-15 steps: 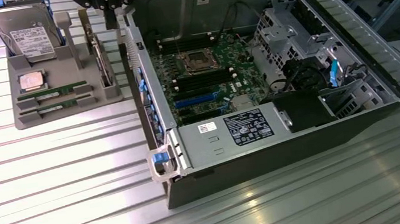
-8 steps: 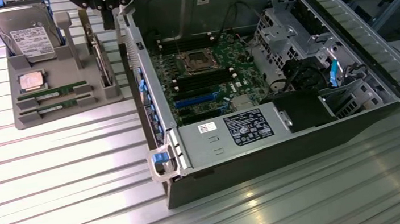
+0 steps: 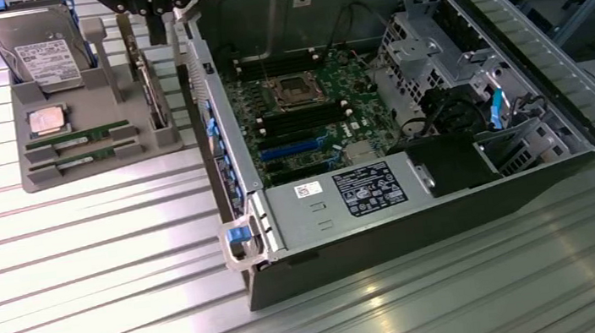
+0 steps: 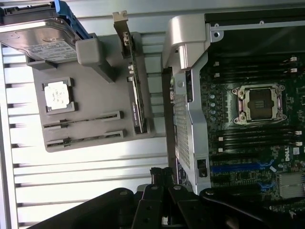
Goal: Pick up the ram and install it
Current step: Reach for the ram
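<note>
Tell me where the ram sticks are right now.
The two ram sticks sit in slots of the grey tray on the exterior view's left, beside the silver processor chip, apart from the open computer case.

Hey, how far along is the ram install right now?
Done: nothing yet. Both ram sticks lie in the gray tray, and the motherboard's memory slots look empty. In hand: nothing. The gripper has its fingers shut on nothing and hangs between the tray and the computer case. Left: both the pickup and the install.
</note>
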Robot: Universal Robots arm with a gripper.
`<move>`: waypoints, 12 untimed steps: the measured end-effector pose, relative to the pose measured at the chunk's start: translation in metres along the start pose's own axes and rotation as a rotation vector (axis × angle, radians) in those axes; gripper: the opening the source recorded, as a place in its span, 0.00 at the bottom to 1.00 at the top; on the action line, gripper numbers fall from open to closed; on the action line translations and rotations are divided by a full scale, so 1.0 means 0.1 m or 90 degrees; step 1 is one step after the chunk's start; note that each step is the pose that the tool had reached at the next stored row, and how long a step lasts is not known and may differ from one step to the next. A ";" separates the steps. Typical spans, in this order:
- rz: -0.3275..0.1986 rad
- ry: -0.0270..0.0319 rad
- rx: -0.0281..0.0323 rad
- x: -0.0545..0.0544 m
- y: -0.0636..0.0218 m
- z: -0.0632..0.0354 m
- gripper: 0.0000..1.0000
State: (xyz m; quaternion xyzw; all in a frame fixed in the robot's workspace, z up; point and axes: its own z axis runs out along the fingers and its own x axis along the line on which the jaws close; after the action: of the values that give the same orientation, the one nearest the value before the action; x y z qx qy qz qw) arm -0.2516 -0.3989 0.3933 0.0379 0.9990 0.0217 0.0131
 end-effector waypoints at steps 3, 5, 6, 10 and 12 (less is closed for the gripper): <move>0.000 0.0000 0.0000 0.02 -0.002 -0.001 0.10; 0.000 0.0000 0.0000 0.03 -0.003 -0.001 0.10; 0.000 0.0000 0.0000 0.04 -0.003 -0.001 0.10; 0.000 0.0000 0.0000 0.06 -0.005 -0.002 0.10; 0.000 0.0001 0.0001 0.07 -0.006 -0.003 0.10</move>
State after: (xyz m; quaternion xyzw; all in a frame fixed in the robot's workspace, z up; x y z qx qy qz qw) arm -0.2590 -0.3989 0.3934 0.0378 0.9990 0.0217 0.0130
